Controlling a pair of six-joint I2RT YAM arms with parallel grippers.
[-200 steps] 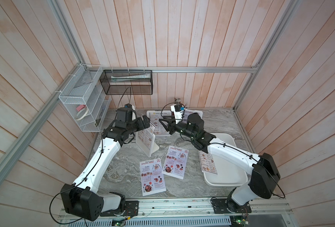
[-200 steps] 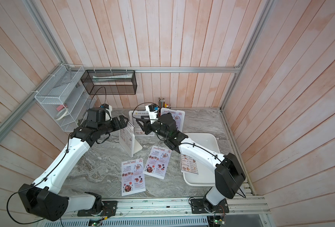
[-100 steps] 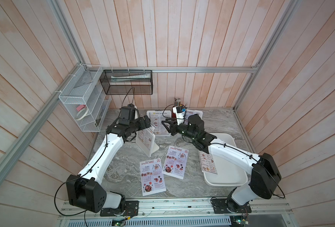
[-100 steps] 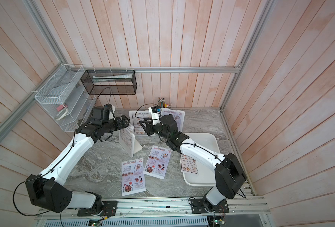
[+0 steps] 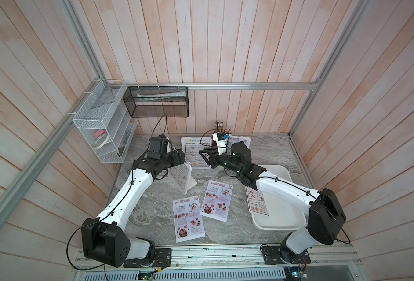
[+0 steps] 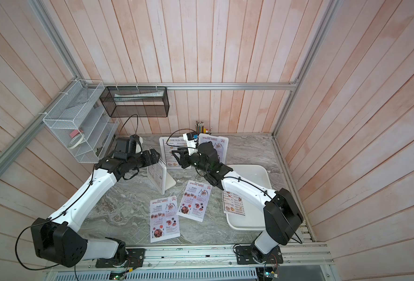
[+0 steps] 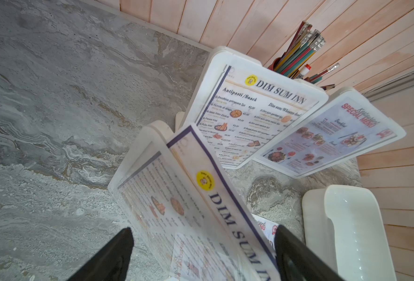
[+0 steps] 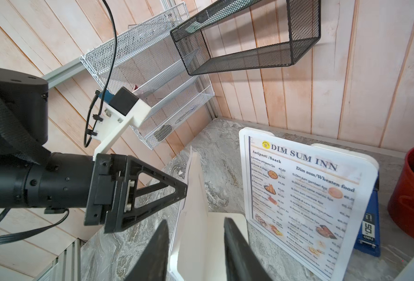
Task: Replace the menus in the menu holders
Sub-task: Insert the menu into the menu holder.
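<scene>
Although a second has passed, little has changed: the near menu holder [image 5: 189,181], the two loose SPECIAL MENU sheets [image 5: 190,219] [image 5: 217,200] and the sheet [image 5: 257,202] lying half over the white tray [image 5: 281,219] all sit where they did. Both grippers have shifted only slightly around the holder's top.

The left gripper [image 5: 181,157] has its jaws spread wide. In the left wrist view they straddle the top of the DIM SUM INN sheet [image 7: 225,206], which sticks up out of the near holder and curls. Neither finger is pressed onto the sheet, though one finger [image 7: 298,255] sits right at its edge.

The right gripper [image 5: 204,158] stands roughly half open and holds nothing. In both top views it hangs just beside the holder's upper corner, with a gap between them. From its wrist camera the holder's side edge lines up with the gap between the fingers.

The left arm rises from its base at the front left of the surface [image 5: 152,206] and slopes up toward the back, with the wrist turned so the gripper points across at the holder. The right arm stretches from the front right over the tray, and its gripper faces the left one.

Behind them stand two more holders, one showing DIM SUM INN [image 5: 196,150] and one showing SPECIAL MENU [image 5: 240,141], the second partly hidden by the right arm.
</scene>
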